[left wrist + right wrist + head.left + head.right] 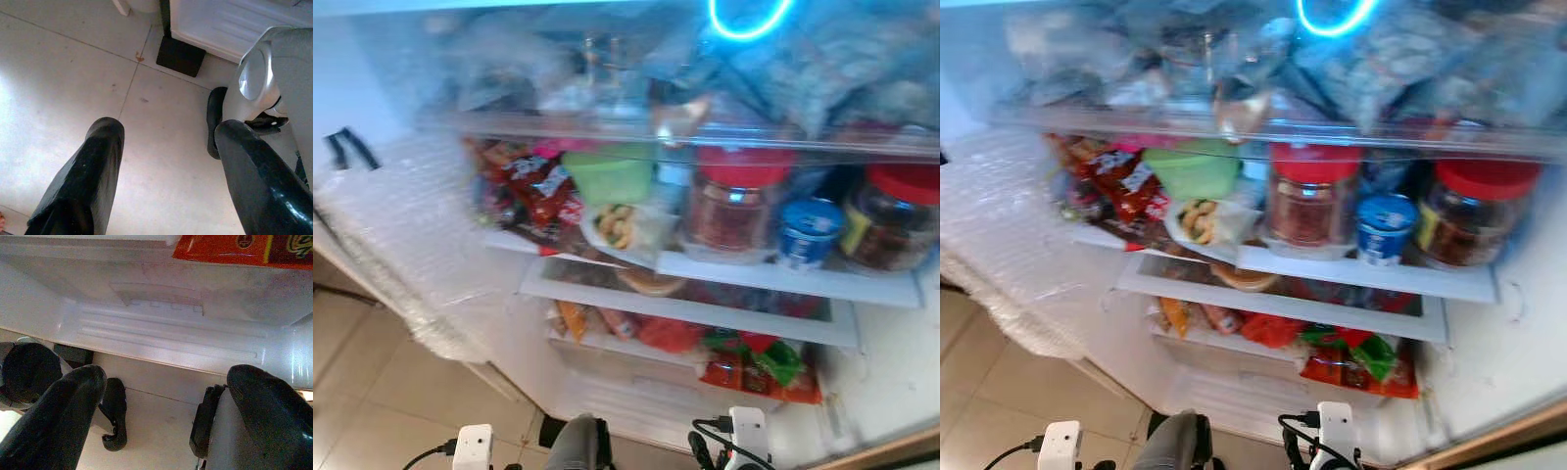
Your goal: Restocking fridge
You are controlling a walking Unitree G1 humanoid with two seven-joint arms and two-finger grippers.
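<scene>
The middle fridge shelf [783, 276] carries two red-lidded jars [736, 208], a small blue-lidded tub [808, 231], a green container [607, 176] and red snack packets [533, 191]. The lowest shelf [607, 343] holds red and green packets [764, 367]. Blurred bags [822, 69] lie on the top shelf [705, 137].

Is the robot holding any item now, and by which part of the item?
Nothing is held. The left gripper is open above the floor, and the right gripper is open in front of the fridge.
</scene>
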